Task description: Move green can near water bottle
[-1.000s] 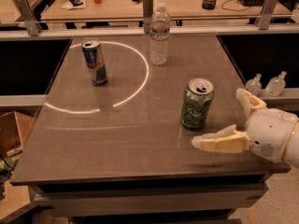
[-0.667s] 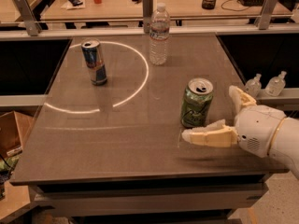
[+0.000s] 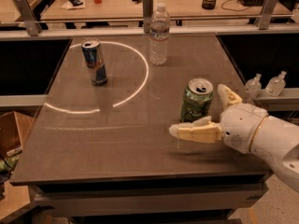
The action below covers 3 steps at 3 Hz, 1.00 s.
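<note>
The green can stands upright on the right half of the grey table, silver top and pull tab showing. The water bottle, clear with a white cap and a label band, stands at the table's far edge, well behind the can. My gripper comes in from the right with its pale fingers open. One finger reaches along the near side of the can and the other lies at its right rear. The can sits partly between them, still standing on the table.
A slimmer blue-and-silver can stands at the far left, inside a bright ring of light on the tabletop. Two small clear bottles sit on a ledge to the right. A second table with clutter lies behind a rail.
My gripper has moved left toward the green can, so its fingers now reach around the can's sides. The can, bottle and blue can have not moved.
</note>
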Each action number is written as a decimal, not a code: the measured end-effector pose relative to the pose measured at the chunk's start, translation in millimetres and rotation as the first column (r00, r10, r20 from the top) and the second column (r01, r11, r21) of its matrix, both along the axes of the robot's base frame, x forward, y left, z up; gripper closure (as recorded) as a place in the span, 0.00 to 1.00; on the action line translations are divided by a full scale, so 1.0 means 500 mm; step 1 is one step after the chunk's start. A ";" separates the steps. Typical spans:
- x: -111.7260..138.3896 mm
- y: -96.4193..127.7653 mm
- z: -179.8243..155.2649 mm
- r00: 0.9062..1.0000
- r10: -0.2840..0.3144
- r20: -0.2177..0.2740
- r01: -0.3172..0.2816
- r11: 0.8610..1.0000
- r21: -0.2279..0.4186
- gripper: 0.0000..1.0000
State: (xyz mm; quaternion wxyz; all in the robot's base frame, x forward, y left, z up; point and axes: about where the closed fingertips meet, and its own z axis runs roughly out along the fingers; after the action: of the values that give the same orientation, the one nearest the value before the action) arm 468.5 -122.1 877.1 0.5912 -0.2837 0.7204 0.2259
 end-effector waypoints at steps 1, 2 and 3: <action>0.008 0.017 -0.002 1.000 0.011 0.005 -0.011 1.000 0.017 0.16; 0.015 0.027 -0.001 0.999 0.028 0.018 -0.028 0.999 0.028 0.39; 0.019 0.028 0.002 0.999 0.041 0.031 -0.042 0.999 0.028 0.62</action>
State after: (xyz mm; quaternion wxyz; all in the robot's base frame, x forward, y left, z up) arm 478.1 -108.2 878.4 0.6013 -0.2933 0.7020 0.2440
